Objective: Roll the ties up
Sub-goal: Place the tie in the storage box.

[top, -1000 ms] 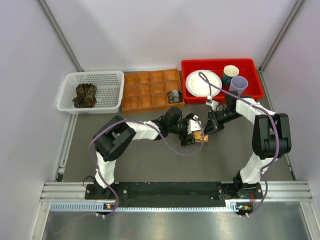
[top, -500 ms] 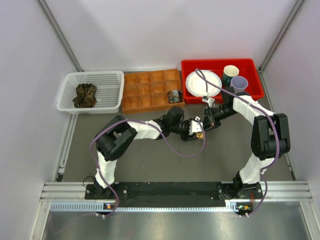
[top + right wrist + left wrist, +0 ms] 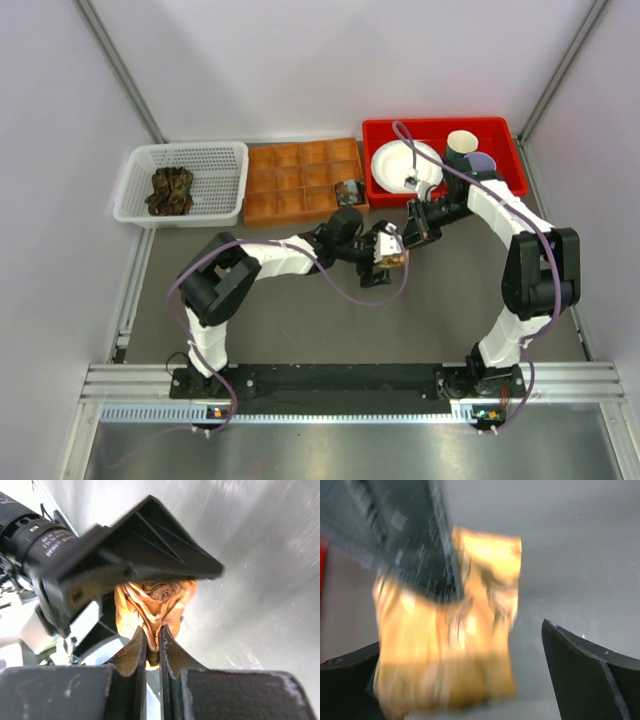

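Right gripper [image 3: 152, 636] pinches the orange tie [image 3: 150, 600] mid-frame, likely anchoring it between the spread jaws of left gripper [image 3: 457, 652]

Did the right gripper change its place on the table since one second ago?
Yes. The right gripper, shut on the orange tie, has moved toward the back, closer to the red tray.

- My table [image 3: 300, 325] is a grey surface.
- Far left corner: a white mesh basket [image 3: 228, 185].
- Middle of my far edge: a brown compartment tray [image 3: 297, 180], just beside the basket.
- Far right corner: a red bin [image 3: 507, 170].
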Robot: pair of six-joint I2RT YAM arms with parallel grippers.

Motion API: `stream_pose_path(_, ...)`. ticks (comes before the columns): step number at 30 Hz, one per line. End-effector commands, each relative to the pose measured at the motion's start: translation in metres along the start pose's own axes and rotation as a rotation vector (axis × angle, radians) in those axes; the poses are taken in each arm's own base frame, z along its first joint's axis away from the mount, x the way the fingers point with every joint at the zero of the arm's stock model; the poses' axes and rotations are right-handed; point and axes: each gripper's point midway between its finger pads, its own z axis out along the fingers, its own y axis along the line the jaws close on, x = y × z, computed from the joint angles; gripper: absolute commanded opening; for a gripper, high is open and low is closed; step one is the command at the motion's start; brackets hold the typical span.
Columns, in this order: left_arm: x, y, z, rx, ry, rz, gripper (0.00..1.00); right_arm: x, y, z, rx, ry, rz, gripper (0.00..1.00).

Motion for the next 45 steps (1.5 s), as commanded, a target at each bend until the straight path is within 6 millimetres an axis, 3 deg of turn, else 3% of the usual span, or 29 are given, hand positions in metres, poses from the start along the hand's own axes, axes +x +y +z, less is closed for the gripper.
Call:
stream_pose_path(1, -0.017, 0.012, -0.057, -0.04, 0.001, -0.191, 0.99, -0.039, 0.016, -0.02, 0.046, -0.098, -0.135, 0.0)
stream_pose_path(2, -0.011, 0.025, -0.076, -0.071, 0.003, -0.246, 0.99, -0.041, 0.018, -0.023, 0.051, -0.107, -0.15, 0.0)
stream_pose_path(3, -0.021, 0.028, -0.09, -0.071, -0.027, -0.273, 0.99, -0.045, 0.024, -0.028, 0.057, -0.126, -0.173, 0.0)
stream_pose_path(4, -0.018, 0.026, -0.101, -0.072, -0.016, -0.369, 0.99, -0.047, 0.027, -0.031, 0.055, -0.136, -0.183, 0.0)
stream_pose_path(5, -0.02, 0.038, -0.115, -0.104, -0.026, -0.416, 0.99, -0.051, 0.033, -0.034, 0.05, -0.149, -0.2, 0.0)
stream_pose_path(9, -0.031, 0.066, -0.148, -0.26, 0.002, -0.678, 0.99, -0.062, 0.051, -0.045, 0.016, -0.185, -0.237, 0.0)
stream_pose_path(10, -0.04, 0.066, -0.152, -0.246, -0.031, -0.796, 0.99, -0.064, 0.056, -0.046, 0.001, -0.193, -0.239, 0.0)
stream_pose_path(11, -0.044, 0.079, -0.166, -0.259, -0.072, -0.859, 0.99, -0.066, 0.059, -0.048, -0.006, -0.204, -0.247, 0.0)
stream_pose_path(14, -0.065, 0.072, -0.183, -0.064, -0.208, -1.077, 0.99, -0.074, 0.07, -0.051, -0.046, -0.235, -0.237, 0.0)
stream_pose_path(15, -0.076, 0.08, -0.184, -0.035, -0.281, -1.05, 0.99, -0.077, 0.072, -0.05, -0.058, -0.246, -0.236, 0.0)
stream_pose_path(16, -0.079, 0.075, -0.183, 0.01, -0.301, -1.153, 0.99, -0.078, 0.076, -0.051, -0.079, -0.25, -0.209, 0.0)
stream_pose_path(18, -0.09, 0.08, -0.181, 0.027, -0.368, -1.154, 0.99, -0.078, 0.08, -0.048, -0.112, -0.254, -0.198, 0.0)
stream_pose_path(20, -0.086, 0.079, -0.174, 0.041, -0.375, -1.178, 0.99, -0.076, 0.084, -0.046, -0.132, -0.251, -0.205, 0.0)
stream_pose_path(24, -0.097, 0.085, -0.167, 0.102, -0.431, -1.226, 0.99, -0.07, 0.098, -0.042, -0.182, -0.235, -0.19, 0.0)
stream_pose_path(31, -0.107, 0.063, -0.142, 0.235, -0.42, -1.264, 0.99, -0.061, 0.112, -0.037, -0.225, -0.22, -0.187, 0.0)
stream_pose_path(41, -0.124, 0.049, -0.129, 0.314, -0.454, -1.245, 0.99, -0.06, 0.12, -0.04, -0.245, -0.234, -0.194, 0.0)
stream_pose_path(45, -0.129, 0.047, -0.124, 0.324, -0.467, -1.233, 0.88, -0.057, 0.121, -0.039, -0.248, -0.231, -0.193, 0.0)
